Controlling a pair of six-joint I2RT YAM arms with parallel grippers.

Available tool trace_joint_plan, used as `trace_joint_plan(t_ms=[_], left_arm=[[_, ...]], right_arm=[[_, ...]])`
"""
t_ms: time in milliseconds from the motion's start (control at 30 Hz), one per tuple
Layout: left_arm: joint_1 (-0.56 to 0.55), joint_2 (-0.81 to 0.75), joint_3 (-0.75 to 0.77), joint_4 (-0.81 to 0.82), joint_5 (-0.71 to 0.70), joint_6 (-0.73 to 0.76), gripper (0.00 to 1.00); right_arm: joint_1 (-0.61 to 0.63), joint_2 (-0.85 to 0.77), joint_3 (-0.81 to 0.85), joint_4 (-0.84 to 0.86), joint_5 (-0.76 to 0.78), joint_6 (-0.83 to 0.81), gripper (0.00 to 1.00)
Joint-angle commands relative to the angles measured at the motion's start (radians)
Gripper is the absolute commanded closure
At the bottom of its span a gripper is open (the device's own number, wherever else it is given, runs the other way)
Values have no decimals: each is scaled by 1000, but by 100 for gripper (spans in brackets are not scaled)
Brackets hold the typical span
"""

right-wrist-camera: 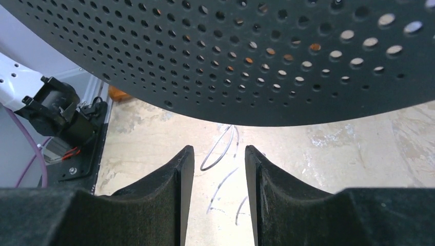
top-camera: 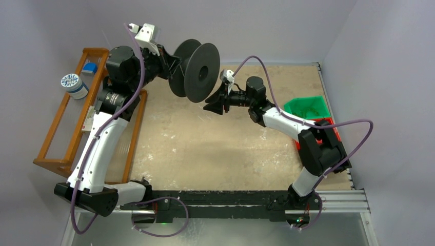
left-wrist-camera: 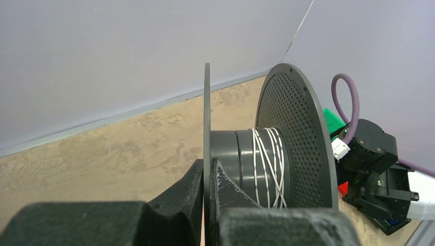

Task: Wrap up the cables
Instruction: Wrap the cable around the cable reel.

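A black spool (top-camera: pixel 202 72) hangs in the air at the back of the table. My left gripper (top-camera: pixel 172 66) is shut on its near flange, which shows edge-on between the fingertips in the left wrist view (left-wrist-camera: pixel 208 164). Several turns of the thin whitish cables (left-wrist-camera: pixel 267 164) lie round the grey hub, next to the perforated far flange (left-wrist-camera: pixel 295 133). My right gripper (top-camera: pixel 210 105) sits just right of the spool, below that flange (right-wrist-camera: pixel 231 51). It is open (right-wrist-camera: pixel 219 151), and a loose loop of cable (right-wrist-camera: pixel 203 167) hangs between its fingers without being pinched.
A wooden rack (top-camera: pixel 66 128) stands along the left side, with a white patterned roll (top-camera: pixel 74 84) and a blue item (top-camera: pixel 91 67) beside it. A green bin (top-camera: pixel 308 106) and a red bin (top-camera: pixel 328 128) sit at the right. A metal rail (top-camera: pixel 333 197) runs along the near edge.
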Motion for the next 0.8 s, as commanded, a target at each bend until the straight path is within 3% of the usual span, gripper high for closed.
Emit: trace_joint_plan(t_ms=[0,200,267,400,600,767], left_arm=[[8,-33,6,118,9,-40,100],[8,-35,-2,121,8,-44,100],[8,-35,-2,122,7,-44,100],[9,-34,-4,122,1,-46,100],[17,-29,-20,112,-130,-72,100],[21,-23,-57,105,-247,-92,100]], right_arm=[[10,0,36,5,17,9,56],[29,15,57,-35,13,-10,64],[30,18,60,-37,12,-13,73],[32,23,71,-71,5,-67,100],[40,-53,49,-154,56,-307,100],[66,-192,-36,-198,129,-611,100]])
